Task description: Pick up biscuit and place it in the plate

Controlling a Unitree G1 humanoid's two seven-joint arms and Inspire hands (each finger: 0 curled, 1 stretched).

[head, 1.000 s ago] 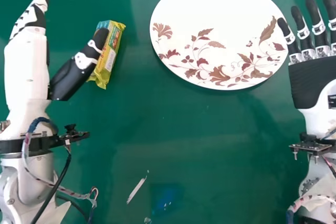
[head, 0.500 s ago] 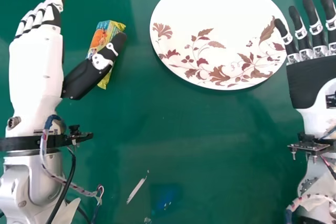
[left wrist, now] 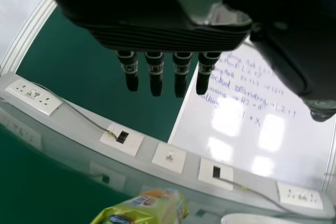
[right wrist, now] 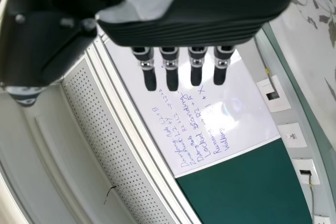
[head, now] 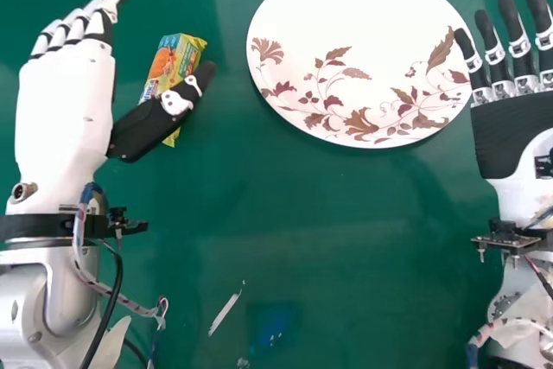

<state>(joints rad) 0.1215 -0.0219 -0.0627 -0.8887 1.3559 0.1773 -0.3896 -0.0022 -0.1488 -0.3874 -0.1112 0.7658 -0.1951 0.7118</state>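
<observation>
The biscuit packet, yellow-green with orange and blue print, lies on the green table. My left hand is just left of it, fingers extended, with the thumb over the packet's lower part; whether they touch I cannot tell. In the left wrist view that hand has straight fingers, and part of the packet shows. The white plate with brown leaf patterns lies right of the packet. Beside the plate's right edge, my right hand is open and empty; the right wrist view shows this hand with straight fingers.
The green table surrounds the packet and plate, with a small pale strip near the front. In the left wrist view, a ledge with sockets and a whiteboard stand beyond the table.
My left hand has moved right, its thumb passing across the packet's lower part, and the hand has turned somewhat. The packet and plate have stayed put; the right hand has barely shifted left.
</observation>
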